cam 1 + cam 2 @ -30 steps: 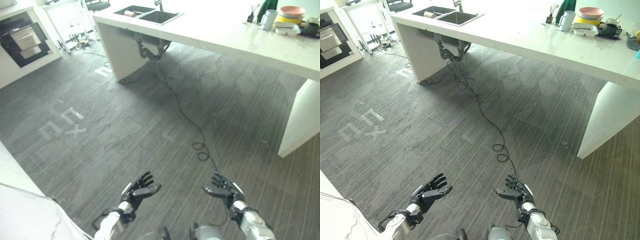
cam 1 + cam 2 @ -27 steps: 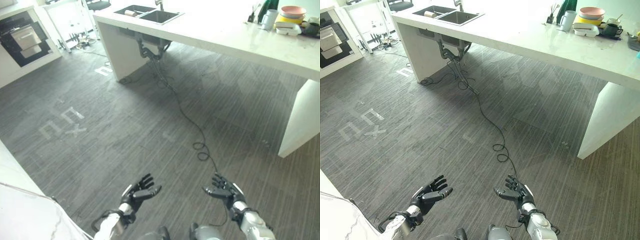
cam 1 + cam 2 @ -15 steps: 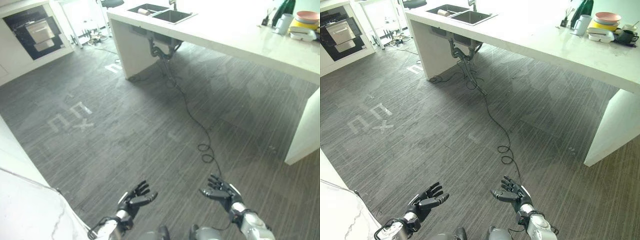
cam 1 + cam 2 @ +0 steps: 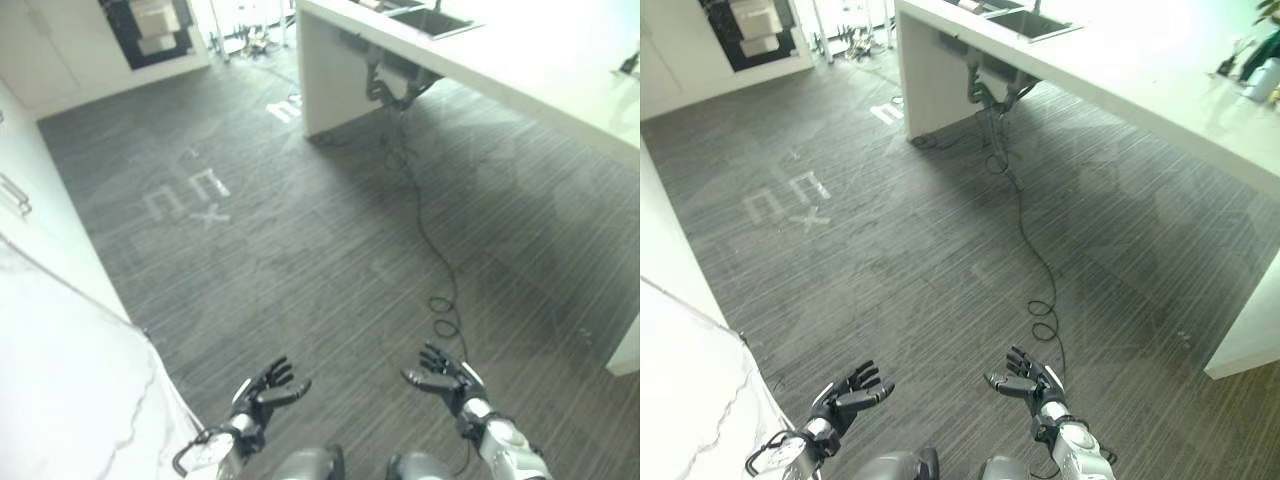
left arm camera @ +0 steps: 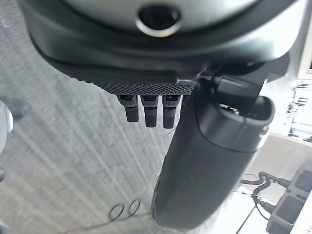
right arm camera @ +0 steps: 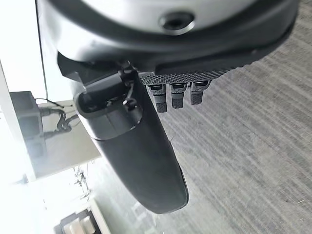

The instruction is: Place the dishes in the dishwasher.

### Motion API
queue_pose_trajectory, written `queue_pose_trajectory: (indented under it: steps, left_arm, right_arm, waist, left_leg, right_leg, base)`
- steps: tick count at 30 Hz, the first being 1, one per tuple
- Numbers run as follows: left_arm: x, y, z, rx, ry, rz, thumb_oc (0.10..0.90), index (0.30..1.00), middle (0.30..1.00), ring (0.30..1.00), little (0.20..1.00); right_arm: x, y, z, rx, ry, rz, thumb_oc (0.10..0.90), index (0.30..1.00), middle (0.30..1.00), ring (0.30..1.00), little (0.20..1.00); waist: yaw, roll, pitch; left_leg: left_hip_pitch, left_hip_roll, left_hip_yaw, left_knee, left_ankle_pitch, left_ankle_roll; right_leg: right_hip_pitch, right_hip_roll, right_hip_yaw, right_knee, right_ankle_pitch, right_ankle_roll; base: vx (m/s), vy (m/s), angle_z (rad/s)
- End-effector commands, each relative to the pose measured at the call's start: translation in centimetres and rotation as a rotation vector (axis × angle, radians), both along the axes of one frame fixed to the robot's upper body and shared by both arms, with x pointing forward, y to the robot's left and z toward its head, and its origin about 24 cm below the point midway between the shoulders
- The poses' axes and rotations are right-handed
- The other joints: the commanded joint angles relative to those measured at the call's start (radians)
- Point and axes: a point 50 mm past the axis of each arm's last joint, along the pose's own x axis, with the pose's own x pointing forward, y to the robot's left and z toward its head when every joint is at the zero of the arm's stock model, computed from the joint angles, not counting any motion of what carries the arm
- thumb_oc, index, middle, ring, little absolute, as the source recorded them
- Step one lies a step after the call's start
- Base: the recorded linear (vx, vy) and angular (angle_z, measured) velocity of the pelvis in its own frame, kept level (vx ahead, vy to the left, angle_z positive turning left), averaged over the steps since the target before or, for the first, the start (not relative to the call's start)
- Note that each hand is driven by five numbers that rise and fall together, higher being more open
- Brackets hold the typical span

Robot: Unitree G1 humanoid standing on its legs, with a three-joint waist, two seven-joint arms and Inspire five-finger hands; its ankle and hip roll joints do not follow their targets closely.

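Note:
Both my hands hang low over the grey floor, palms facing each other and holding nothing. The left hand point(image 4: 262, 392) is open with its fingers spread, and its wrist view shows straight fingers point(image 5: 148, 111) beside the thumb. The right hand point(image 4: 440, 376) is open too, with straight fingers point(image 6: 178, 95) over bare floor. A white mug point(image 4: 1268, 76) stands at the far right end of the long white counter point(image 4: 1140, 90). A dark built-in appliance point(image 4: 150, 25) with pale racks inside sits in the far left wall.
A sink point(image 4: 1025, 20) is set into the counter's far end, with pipes under it. A white cabinet point(image 4: 60, 380) with a marbled top stands close on my left. White marks point(image 4: 185, 195) are painted on the wide open floor between.
The camera has swung left: the counter and the stacked dishes have slid off to the right, and the left cabinet has come closer. Both hands stay open and low.

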Motion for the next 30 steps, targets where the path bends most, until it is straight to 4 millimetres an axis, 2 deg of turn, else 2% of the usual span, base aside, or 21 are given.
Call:
queue_pose_trajectory:
  steps: [1, 3, 7, 9, 10, 11, 12, 13, 14, 15, 16, 18, 19, 20, 22, 24, 25, 26, 28, 29, 30]
  left_arm:
    - [2.0, -0.8, 2.3, 0.011, -0.156, -0.07, 0.8, 0.9, 0.9, 0.9, 0.9]
    - [2.5, -1.1, 2.6, 0.015, -0.17, -0.116, 0.8, 0.9, 0.9, 0.9, 0.9]
    - [2.9, -1.4, 2.9, 0.014, -0.184, -0.134, 0.8, 0.9, 0.9, 0.9, 0.9]
    - [2.9, -1.6, 3.0, 0.019, -0.186, -0.135, 0.8, 0.9, 0.9, 0.9, 0.9]
    - [2.6, -2.3, 2.5, 0.01, -0.169, -0.142, 0.8, 0.9, 0.9, 0.9, 0.9]
    - [2.6, -2.5, 2.5, 0.012, -0.166, -0.144, 0.8, 0.9, 0.9, 0.9, 0.9]
    - [2.6, -2.5, 2.5, 0.012, -0.165, -0.141, 0.8, 0.9, 0.9, 0.9, 0.9]
    - [2.7, -2.4, 2.5, 0.001, -0.17, -0.129, 0.8, 0.9, 0.9, 0.9, 0.9]
    - [2.6, -2.1, 2.6, -0.009, -0.18, -0.12, 0.8, 0.9, 0.9, 0.9, 0.9]
    - [2.5, -2.0, 2.6, -0.01, -0.182, -0.122, 0.8, 0.9, 0.9, 0.9, 0.9]
    - [2.4, -1.9, 2.5, -0.004, -0.179, -0.127, 0.8, 0.9, 0.9, 0.9, 0.9]
    - [2.2, -1.8, 2.6, 0.01, -0.168, -0.158, 0.8, 0.9, 0.9, 0.9, 0.9]
    - [2.2, -1.7, 2.6, 0.024, -0.16, -0.17, 0.8, 0.9, 0.9, 0.9, 0.9]
    - [2.2, -1.6, 2.5, 0.029, -0.156, -0.165, 0.8, 0.9, 0.9, 0.9, 0.9]
    - [1.6, -1.5, 2.1, 0.037, -0.138, -0.138, 0.8, 0.9, 0.9, 0.9, 0.9]
    - [0.8, -1.3, 1.7, 0.038, -0.124, -0.118, 0.8, 0.9, 0.9, 0.9, 0.9]
    - [0.1, -1.1, 1.4, 0.04, -0.117, -0.105, 0.8, 0.9, 0.9, 0.9, 0.9]
    - [-0.2, -1.2, 1.2, 0.047, -0.104, -0.108, 0.8, 0.9, 0.9, 0.9, 0.9]
    - [-0.4, -1.0, 0.8, 0.066, -0.087, -0.098, 0.8, 0.9, 0.9, 0.9, 0.9]
    - [-0.4, -0.8, 0.6, 0.07, -0.075, -0.09, 0.8, 0.9, 0.9, 0.9, 0.9]
    - [-0.3, -0.7, 0.6, 0.075, -0.072, -0.088, 0.8, 0.9, 0.9, 0.9, 0.9]
  right_arm:
    - [1.1, -0.9, 1.9, 0.036, -0.144, -0.023, 0.8, 0.9, 0.9, 0.9, 0.9]
    - [0.4, -1.6, 1.9, 0.033, -0.135, -0.042, 0.8, 0.9, 0.9, 0.9, 0.9]
    - [-0.2, -2.2, 1.7, 0.032, -0.127, -0.059, 0.8, 0.9, 0.9, 0.9, 0.9]
    - [-0.3, -2.6, 1.7, 0.03, -0.125, -0.067, 0.8, 0.9, 0.9, 0.9, 0.9]
    - [-0.1, -2.9, 1.9, 0.016, -0.136, -0.074, 0.8, 0.9, 0.9, 0.9, 0.9]
    - [0.3, -2.8, 2.2, -0.002, -0.151, -0.063, 0.8, 0.9, 0.9, 0.9, 0.9]
    - [0.4, -2.8, 2.3, -0.002, -0.156, -0.06, 0.8, 0.9, 0.9, 0.9, 0.9]
    - [0.5, -2.8, 2.5, -0.014, -0.167, -0.059, 0.8, 0.9, 0.9, 0.9, 0.9]
    - [0.7, -3.1, 2.8, -0.046, -0.181, -0.051, 0.8, 0.9, 0.9, 0.9, 0.9]
    - [0.6, -3.4, 2.9, -0.069, -0.182, -0.047, 0.8, 0.9, 0.9, 0.9, 0.9]
    - [0.5, -3.7, 2.9, -0.081, -0.177, -0.05, 0.8, 0.9, 0.9, 0.9, 0.9]
    - [0.3, -4.5, 2.9, -0.086, -0.178, -0.076, 0.8, 0.9, 0.9, 0.9, 0.9]
    - [0.2, -4.8, 2.8, -0.081, -0.184, -0.096, 0.8, 0.9, 0.9, 0.9, 0.9]
    - [0.2, -4.9, 2.8, -0.078, -0.183, -0.101, 0.8, 0.9, 0.9, 0.9, 0.9]
    - [0.3, -4.6, 2.5, -0.074, -0.164, -0.108, 0.8, 0.9, 0.9, 0.9, 0.9]
    - [-0.1, -4.6, 2.0, -0.092, -0.139, -0.106, 0.8, 0.9, 0.9, 0.9, 0.9]
    - [-0.6, -4.9, 1.5, -0.132, -0.099, -0.107, 0.8, 0.9, 0.9, 0.9, 0.9]
    - [-0.8, -5.2, 1.3, -0.128, -0.075, -0.14, 0.8, 0.9, 0.9, 0.9, 0.9]
    - [-1.3, -5.5, 0.4, -0.11, -0.033, -0.174, 0.8, 0.9, 0.9, 0.9, 0.9]
    - [-1.9, -5.4, -0.2, -0.108, -0.006, -0.17, 0.8, 0.9, 0.9, 0.9, 0.9]
    - [-2.1, -5.2, -0.4, -0.109, -0.002, -0.157, 0.8, 0.9, 0.9, 0.9, 0.9]
  waist:
    - [-0.033, 0.016, -0.034]
    - [-0.087, -0.012, -0.033]
    - [-0.111, -0.052, -0.023]
    - [-0.113, -0.053, -0.03]
    - [-0.125, -0.024, -0.06]
    - [-0.134, -0.011, -0.077]
    - [-0.135, -0.006, -0.082]
    - [-0.137, -0.003, -0.093]
    - [-0.131, -0.012, -0.097]
    - [-0.12, -0.027, -0.093]
    - [-0.109, -0.04, -0.093]
    - [-0.088, -0.068, -0.073]
    - [-0.062, -0.061, -0.046]
    - [-0.053, -0.059, -0.038]
    - [-0.023, -0.041, -0.026]
    - [0.018, -0.013, -0.014]
    - [0.04, -0.009, -0.033]
    - [0.051, -0.006, -0.05]
    - [0.049, -0.008, -0.067]
    - [0.026, 0.016, -0.071]
    - [0.017, 0.033, -0.071]
  left_leg:
    - [0.127, 0.009, -0.084, -0.198, 0.0, -0.097]
    - [0.169, -0.022, -0.135, -0.198, -0.023, -0.103]
    - [0.259, -0.054, -0.147, -0.198, -0.081, -0.11]
    - [0.295, -0.058, -0.151, -0.198, -0.092, -0.114]
    - [0.382, -0.016, -0.158, -0.198, -0.047, -0.16]
    - [0.413, 0.016, -0.16, -0.198, 0.072, -0.205]
    - [0.428, 0.028, -0.159, -0.198, 0.123, -0.224]
    - [0.453, 0.055, -0.146, -0.173, 0.26, -0.267]
    - [0.395, 0.065, -0.131, -0.022, 0.338, -0.296]
    - [0.3, 0.047, -0.131, 0.194, 0.363, -0.305]
    - [0.227, 0.036, -0.127, 0.279, 0.377, -0.302]
    - [0.021, 0.086, -0.072, 0.511, 0.349, -0.276]
    - [-0.094, 0.118, -0.026, 0.402, 0.302, -0.238]
    - [-0.098, 0.113, -0.007, 0.308, 0.286, -0.225]
    - [-0.084, 0.081, 0.028, -0.137, 0.291, -0.212]
    - [-0.203, 0.071, -0.018, -0.198, 0.321, -0.234]
    - [-0.227, 0.076, 0.008, -0.198, 0.272, -0.223]
    - [-0.223, 0.07, -0.005, -0.198, 0.274, -0.221]
    - [-0.158, 0.05, -0.019, -0.198, 0.22, -0.187]
    - [-0.092, 0.048, -0.039, -0.198, 0.179, -0.154]
    - [-0.072, 0.05, -0.057, -0.198, 0.166, -0.139]
  right_leg:
    - [0.05, 0.152, 0.005, -0.311, 0.094, 0.024]
    - [0.032, 0.175, 0.044, -0.563, 0.119, 0.029]
    - [-0.089, 0.108, 0.036, -0.573, 0.134, 0.067]
    - [-0.06, 0.113, 0.028, -0.573, 0.127, 0.052]
    - [-0.002, 0.151, 0.037, -0.573, 0.08, -0.001]
    - [0.029, 0.168, 0.05, -0.573, 0.043, -0.032]
    - [0.042, 0.174, 0.05, -0.573, 0.03, -0.042]
    - [0.063, 0.177, 0.05, -0.573, 0.005, -0.06]
    - [0.093, 0.172, 0.054, -0.573, -0.024, -0.08]
    - [0.126, 0.164, 0.064, -0.573, -0.045, -0.097]
    - [0.144, 0.155, 0.074, -0.573, -0.059, -0.105]
    - [0.213, 0.148, 0.083, -0.573, -0.099, -0.13]
    - [0.264, 0.173, 0.109, -0.573, -0.132, -0.131]
    - [0.277, 0.18, 0.123, -0.573, -0.142, -0.127]
    - [0.308, 0.214, 0.165, -0.573, -0.172, -0.102]
    - [0.367, 0.266, 0.207, -0.573, -0.201, -0.091]
    - [0.426, 0.263, 0.207, -0.573, -0.242, -0.075]
    - [0.451, 0.262, 0.216, -0.573, -0.243, -0.067]
    - [0.522, 0.241, 0.201, -0.573, -0.128, -0.019]
    - [0.42, 0.224, 0.185, -0.357, 0.032, 0.038]
    - [0.366, 0.239, 0.187, -0.256, 0.058, 0.042]
  base:
    - [0.31, -0.128, 0.31]
    - [0.49, -0.225, 0.48]
    - [0.46, -0.24, 0.75]
    - [0.56, -0.318, -0.38]
    - [0.77, -0.434, -0.07]
    - [0.74, -0.417, -0.07]
    - [0.47, -0.273, 0.07]
    - [0.44, -0.243, -0.12]
    - [0.46, -0.258, -0.09]
    - [0.45, -0.247, -0.22]
    - [0.36, -0.242, -0.27]
    - [0.45, -0.23, -0.31]
    - [0.56, -0.101, -0.52]
    - [0.65, 0.058, -0.65]
    - [0.71, 0.202, -0.77]
    - [0.75, 0.175, -0.92]
    - [0.6, 0.16, -1.56]
    - [0.71, 0.232, -1.85]
    - [0.51, 0.179, -1.16]
    - [0.42, 0.155, -0.39]
    - [0.57, 0.184, -0.08]
